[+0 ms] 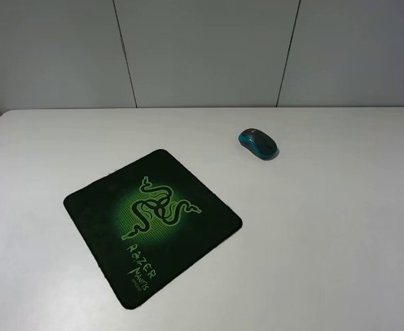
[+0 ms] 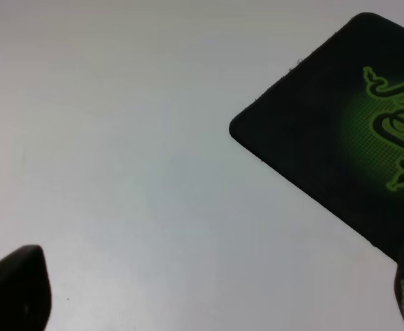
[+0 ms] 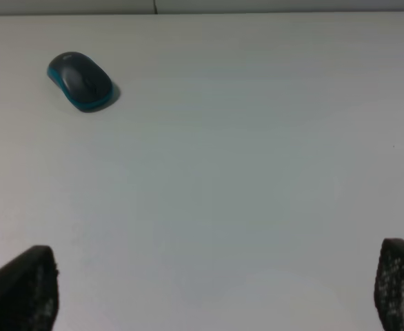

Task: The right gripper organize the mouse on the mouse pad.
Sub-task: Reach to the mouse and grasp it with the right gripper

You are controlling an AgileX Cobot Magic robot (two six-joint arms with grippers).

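Note:
The mouse (image 1: 258,143), dark grey on top with teal sides, lies on the white table to the back right of the mouse pad (image 1: 152,224), apart from it. The pad is a black square with a green snake logo, turned at an angle. Neither arm shows in the exterior view. In the right wrist view the mouse (image 3: 80,81) lies far ahead of my right gripper (image 3: 216,289), whose fingers stand wide apart and hold nothing. In the left wrist view my left gripper (image 2: 209,289) is open and empty beside a corner of the pad (image 2: 340,124).
The white table (image 1: 340,241) meets a grey panelled wall (image 1: 202,48) at the back. Nothing else lies on it.

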